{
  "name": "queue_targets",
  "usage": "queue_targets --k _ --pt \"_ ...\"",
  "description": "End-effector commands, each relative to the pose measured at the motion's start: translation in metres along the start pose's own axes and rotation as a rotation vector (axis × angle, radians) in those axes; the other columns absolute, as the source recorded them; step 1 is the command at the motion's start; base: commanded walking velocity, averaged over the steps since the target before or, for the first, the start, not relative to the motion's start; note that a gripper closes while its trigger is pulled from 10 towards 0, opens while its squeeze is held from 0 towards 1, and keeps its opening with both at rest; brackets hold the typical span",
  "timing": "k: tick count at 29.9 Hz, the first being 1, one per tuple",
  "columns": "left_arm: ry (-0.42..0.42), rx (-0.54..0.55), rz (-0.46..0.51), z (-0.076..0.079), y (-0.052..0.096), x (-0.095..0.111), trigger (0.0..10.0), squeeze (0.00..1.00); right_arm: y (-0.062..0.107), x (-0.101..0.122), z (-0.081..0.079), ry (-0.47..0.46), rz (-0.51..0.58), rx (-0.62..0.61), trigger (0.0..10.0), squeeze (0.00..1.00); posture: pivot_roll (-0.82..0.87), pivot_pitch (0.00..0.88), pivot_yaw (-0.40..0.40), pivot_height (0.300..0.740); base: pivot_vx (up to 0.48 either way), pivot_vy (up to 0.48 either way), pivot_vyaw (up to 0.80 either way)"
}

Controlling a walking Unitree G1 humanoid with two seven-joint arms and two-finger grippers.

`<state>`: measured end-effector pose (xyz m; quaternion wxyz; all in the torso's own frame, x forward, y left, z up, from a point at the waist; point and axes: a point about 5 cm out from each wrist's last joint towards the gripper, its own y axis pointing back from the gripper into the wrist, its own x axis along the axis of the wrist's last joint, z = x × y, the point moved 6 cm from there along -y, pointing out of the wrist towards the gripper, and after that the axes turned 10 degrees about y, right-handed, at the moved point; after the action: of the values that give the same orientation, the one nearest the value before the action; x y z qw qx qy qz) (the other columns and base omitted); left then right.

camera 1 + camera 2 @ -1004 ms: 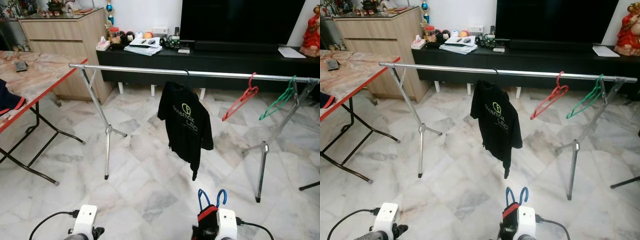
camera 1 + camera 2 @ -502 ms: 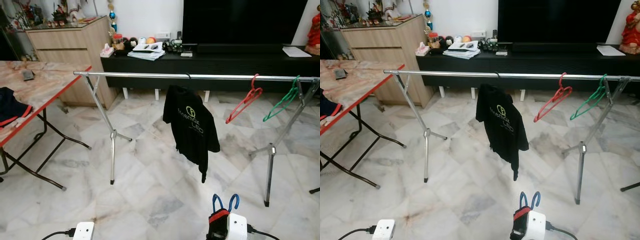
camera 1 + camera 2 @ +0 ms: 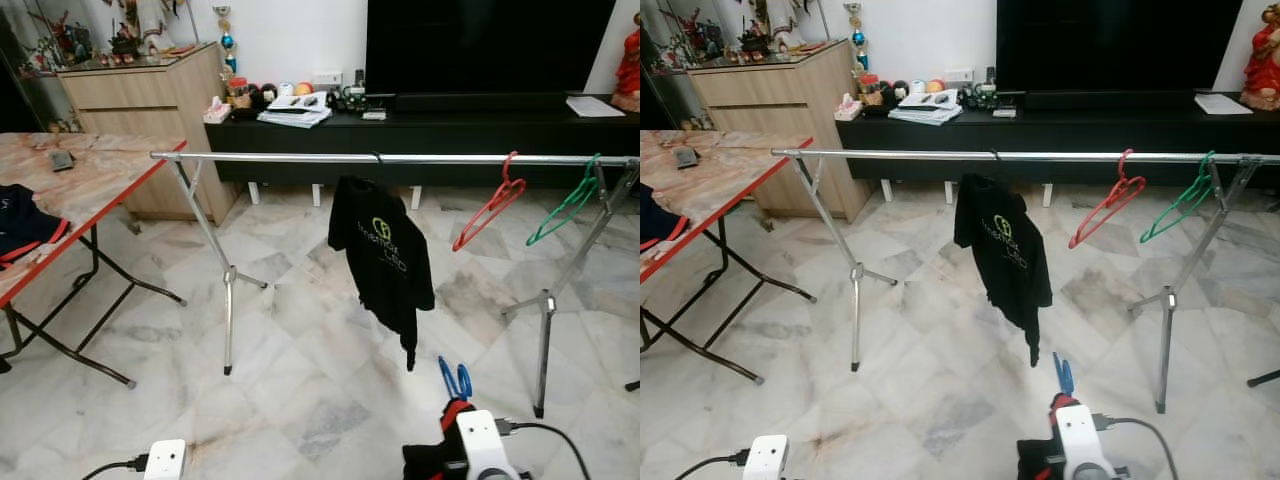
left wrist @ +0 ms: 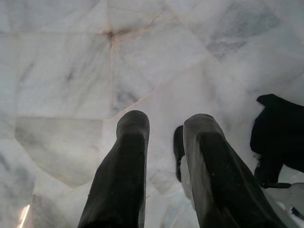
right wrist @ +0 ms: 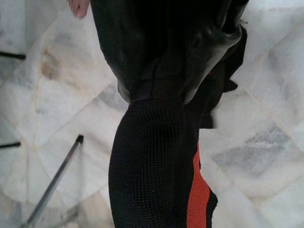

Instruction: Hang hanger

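— Where is the hanger?
— The blue hanger (image 3: pixel 455 379), bottom right, carries a black-and-red garment (image 5: pixel 156 171); the right gripper (image 3: pixel 452 470) is clamped on it.
— And the rail?
— The rail (image 3: pixel 300 158) runs across the upper frame, straight ahead; the left gripper (image 4: pixel 166 156) hangs parted.

A home's living room: beyond the right gripper (image 3: pixel 452 452), a metal drying rail (image 3: pixel 400 159) stands on a pale marble floor (image 3: pixel 300 350). Behind it, a black television (image 3: pixel 490 45) sits on a long dark console (image 3: pixel 420 115) cluttered with papers, beside a wooden sideboard (image 3: pixel 150 100). A marble-patterned, red-edged folding table (image 3: pixel 80 180) is nearer, at the left.
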<state>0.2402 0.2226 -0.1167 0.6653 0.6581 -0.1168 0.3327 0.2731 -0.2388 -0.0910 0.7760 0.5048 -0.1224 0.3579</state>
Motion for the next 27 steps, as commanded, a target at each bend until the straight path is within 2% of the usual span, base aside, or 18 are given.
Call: queue_targets --k 1,5,8,10,12,15,26,27 --pt "0.029 0.016 -0.01 -0.003 0.0 -0.001 10.0 0.0 0.001 -0.009 -0.008 -0.003 -0.038 0.027 0.0 0.0 -0.07 0.0 0.066 0.74 0.0 0.0 0.0" --pt "0.031 0.017 -0.011 -0.004 0.0 -0.001 10.0 0.0 0.004 -0.023 -0.015 -0.011 -0.081 0.054 0.0 0.0 -0.07 0.0 0.068 0.74 0.0 0.0 0.0" --pt "0.015 0.02 -0.019 -0.006 0.0 -0.001 10.0 0.0 0.012 -0.049 -0.034 -0.052 -0.148 0.098 0.0 0.0 -0.07 0.0 0.082 0.74 0.0 0.0 0.0" --pt "0.013 0.021 -0.02 -0.007 0.0 -0.002 10.0 0.0 0.013 -0.052 -0.036 -0.052 -0.156 0.105 0.0 0.0 -0.07 0.0 0.085 0.74 0.0 0.0 0.0" --pt "-0.006 0.019 -0.035 -0.009 0.001 -0.004 10.0 0.0 0.019 -0.068 -0.047 -0.064 -0.198 0.133 0.0 0.0 -0.07 0.0 0.094 0.74 0.0 0.0 0.0" --pt "-0.039 0.018 -0.059 -0.011 0.002 -0.01 10.0 0.0 0.023 -0.075 -0.054 -0.096 -0.206 0.154 0.0 0.0 -0.09 0.0 0.116 0.74 0.0 0.0 0.0" --pt "-0.097 0.006 -0.069 -0.006 0.001 -0.011 10.0 0.0 0.026 -0.083 -0.056 -0.198 -0.231 0.146 0.0 0.0 -0.1 0.0 0.124 0.74 0.0 0.0 0.0" --pt "-0.097 0.004 -0.066 -0.006 0.001 -0.011 10.0 0.0 0.026 -0.084 -0.058 -0.224 -0.238 0.15 10.0 0.0 -0.1 0.0 0.125 0.74 0.0 0.0 0.0"
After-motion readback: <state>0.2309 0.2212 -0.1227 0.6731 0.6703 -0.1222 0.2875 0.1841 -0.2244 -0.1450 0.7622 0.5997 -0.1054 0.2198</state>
